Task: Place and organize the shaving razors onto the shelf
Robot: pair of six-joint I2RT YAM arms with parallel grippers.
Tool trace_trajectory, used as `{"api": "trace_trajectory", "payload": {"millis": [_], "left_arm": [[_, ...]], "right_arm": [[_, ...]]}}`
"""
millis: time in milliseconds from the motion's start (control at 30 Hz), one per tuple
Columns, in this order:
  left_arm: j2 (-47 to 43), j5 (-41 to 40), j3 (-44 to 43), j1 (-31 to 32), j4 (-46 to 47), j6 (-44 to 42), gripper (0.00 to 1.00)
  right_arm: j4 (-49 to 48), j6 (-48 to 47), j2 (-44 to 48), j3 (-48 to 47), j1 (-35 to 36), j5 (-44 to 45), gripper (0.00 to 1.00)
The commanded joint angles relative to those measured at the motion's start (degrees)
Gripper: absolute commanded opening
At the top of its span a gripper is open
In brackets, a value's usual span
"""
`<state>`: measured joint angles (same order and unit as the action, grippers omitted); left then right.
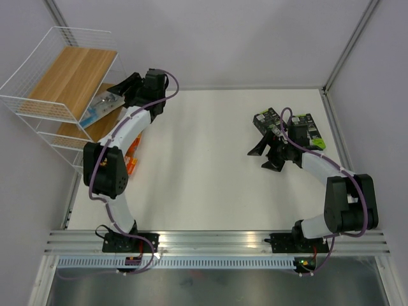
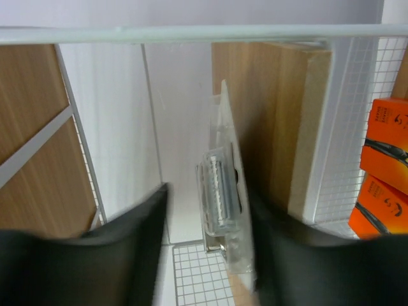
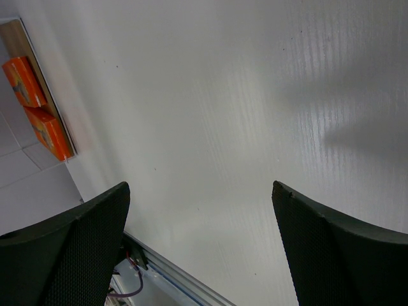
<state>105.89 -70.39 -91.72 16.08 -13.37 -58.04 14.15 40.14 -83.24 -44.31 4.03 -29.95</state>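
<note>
The shelf stands at the far left, a white wire rack with wood boards. My left gripper reaches into it. The flat white-blue razor pack lies on the middle board. In the left wrist view the pack stands between the spread fingers of my left gripper, against the right finger, with a gap to the left one. Two orange boxes sit on the lowest board. Two black boxes with lime-green tops lie on the table at the right. My right gripper is open and empty just in front of them.
The orange boxes also show in the left wrist view in front of the rack's wire mesh, and in the right wrist view. Grey walls close the table at the back and right. An aluminium rail runs along the near edge.
</note>
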Motion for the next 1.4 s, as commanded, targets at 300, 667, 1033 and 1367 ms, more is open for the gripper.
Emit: {"api": "trace_trajectory", "payload": {"millis": [300, 667, 1033, 1367], "left_arm": [[-7.62, 6.38, 0.32, 7.55, -2.7, 8.89, 0.81], [-7.01, 17.93, -8.03, 2.3, -24.08, 32.55, 0.75], [-9.91, 29.22, -13.91, 2.74, -31.98, 41.94, 0.88], [-11.49, 39.6, -13.92, 2.2, -35.24, 49.6, 0.77]], "right_arm": [[-1.14, -0.15, 0.54, -1.74, 0.36, -0.54, 0.98], [-0.88, 0.02, 2.12, -0.25, 0.63, -0.1, 0.98], [-0.18, -0.06, 3.35, -0.07, 0.8, 0.78, 0.98], [-0.18, 0.38, 3.7, 0.55, 1.5, 1.13, 0.98]]}}
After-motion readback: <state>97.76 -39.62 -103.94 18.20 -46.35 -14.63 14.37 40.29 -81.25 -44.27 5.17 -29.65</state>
